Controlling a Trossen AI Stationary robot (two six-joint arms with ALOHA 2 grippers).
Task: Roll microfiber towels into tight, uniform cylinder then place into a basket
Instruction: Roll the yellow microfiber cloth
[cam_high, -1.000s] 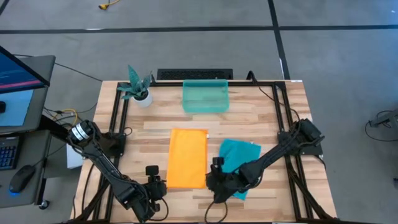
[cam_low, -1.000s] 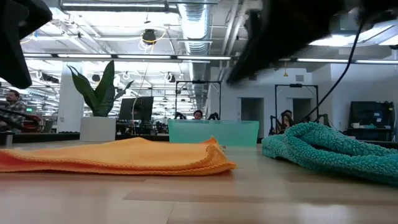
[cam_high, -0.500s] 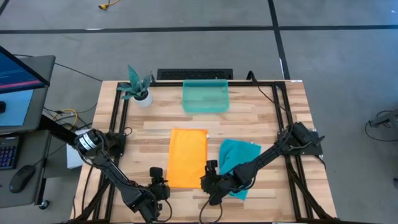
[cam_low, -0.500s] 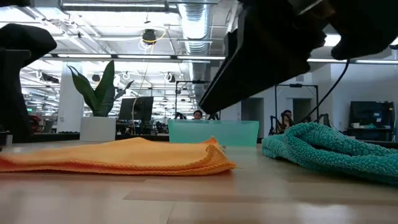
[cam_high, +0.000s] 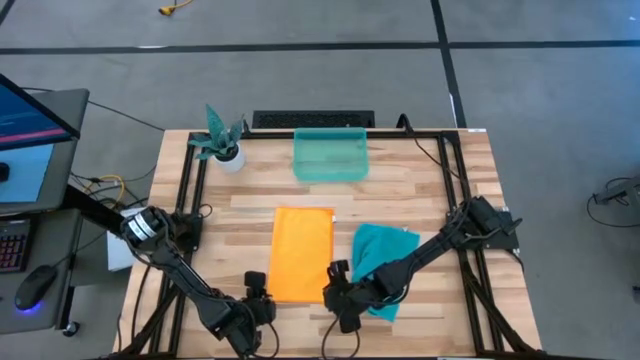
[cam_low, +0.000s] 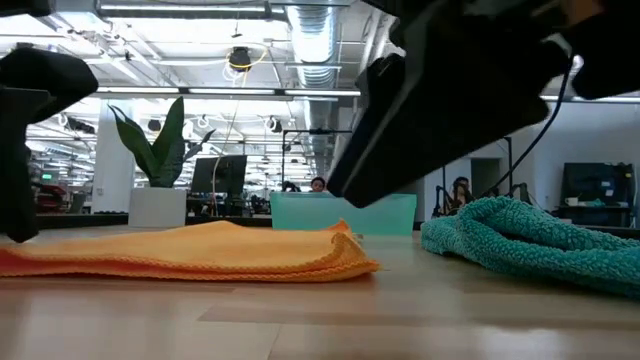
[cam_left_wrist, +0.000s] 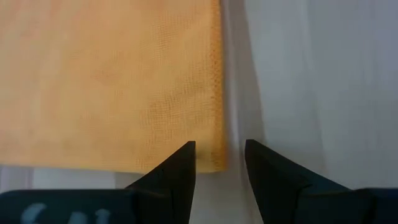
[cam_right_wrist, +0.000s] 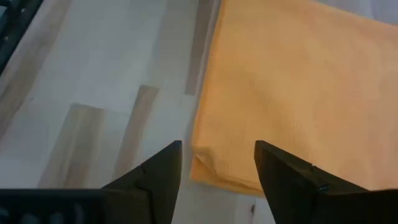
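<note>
Mid-table, orange towel (cam_high: 302, 253) lies flat — long axis toward basket (cam_high: 330, 156) — both grippers' fingers apart, empty.

A lab: exposed ceiling ducts (cam_low: 310, 40), computer monitor (cam_high: 25, 110), concrete floor (cam_high: 300, 80).

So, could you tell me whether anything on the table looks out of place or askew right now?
Only the teal towel: it lies rumpled and skewed beside the orange towel, which is flat and square to the table. The basket stands upright and empty at the far edge. Both end effectors, left and right, are open at the orange towel's near corners.
</note>
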